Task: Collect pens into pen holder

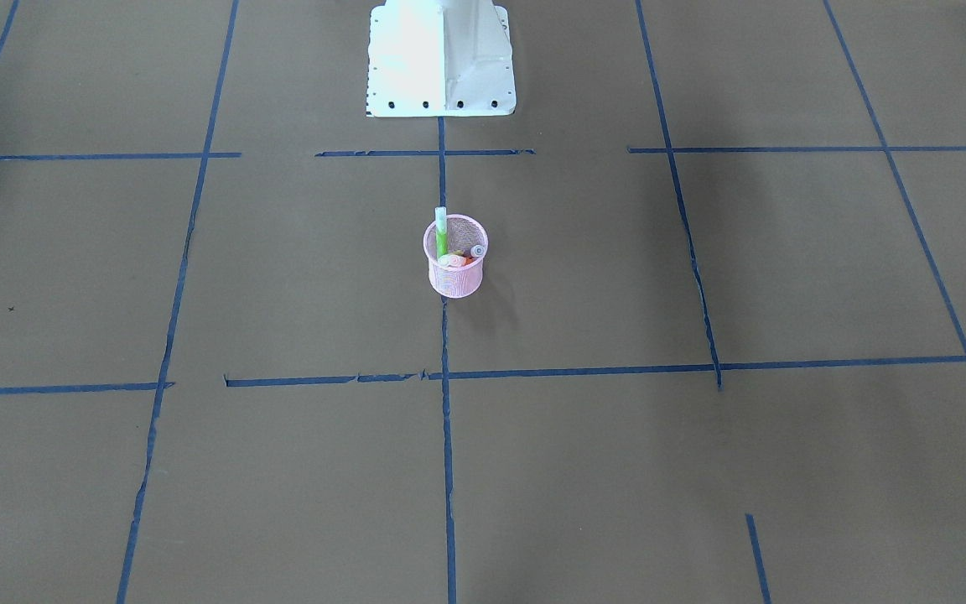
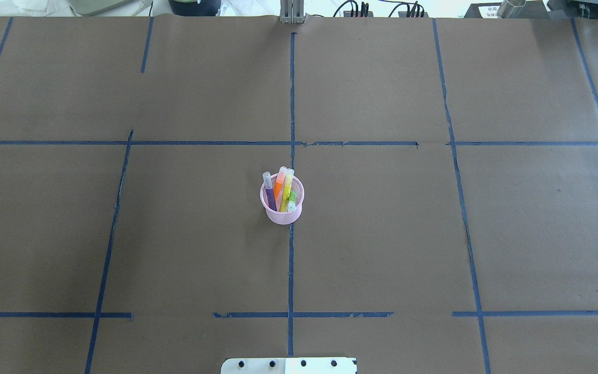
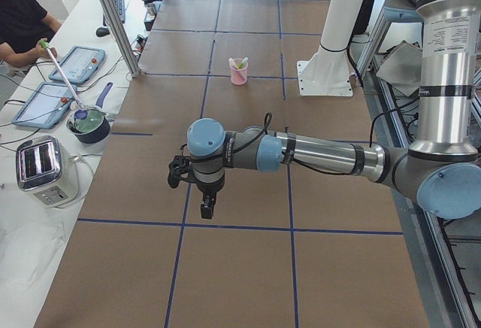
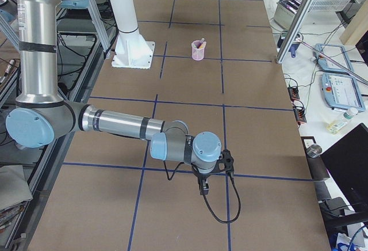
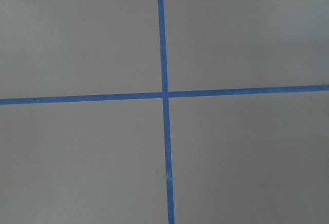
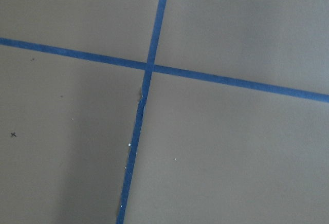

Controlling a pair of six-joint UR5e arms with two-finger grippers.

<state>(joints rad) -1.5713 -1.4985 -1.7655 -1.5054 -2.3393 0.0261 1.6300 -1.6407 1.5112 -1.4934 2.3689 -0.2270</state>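
At the middle of the desk (image 2: 382, 234) the pens (image 2: 278, 188) lean inside the holder (image 2: 281, 217); my left gripper (image 3: 205, 209) and right gripper (image 4: 202, 189) hang well away at opposite ends; parted or together, I cannot tell.

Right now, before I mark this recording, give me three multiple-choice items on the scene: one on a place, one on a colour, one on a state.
1. Where does the pen holder stand?
A) on the middle tape line
B) at a table corner
C) on the robot's base

2. What colour is the pen holder?
A) blue
B) pink
C) black

3. How are the pens placed?
A) lying flat on the table
B) hanging over the table's edge
C) standing inside the pen holder

Answers:
1 A: in the overhead view the middle tape line runs straight up to it.
2 B: its mesh wall is pink.
3 C: their pale ends stick up over its rim.
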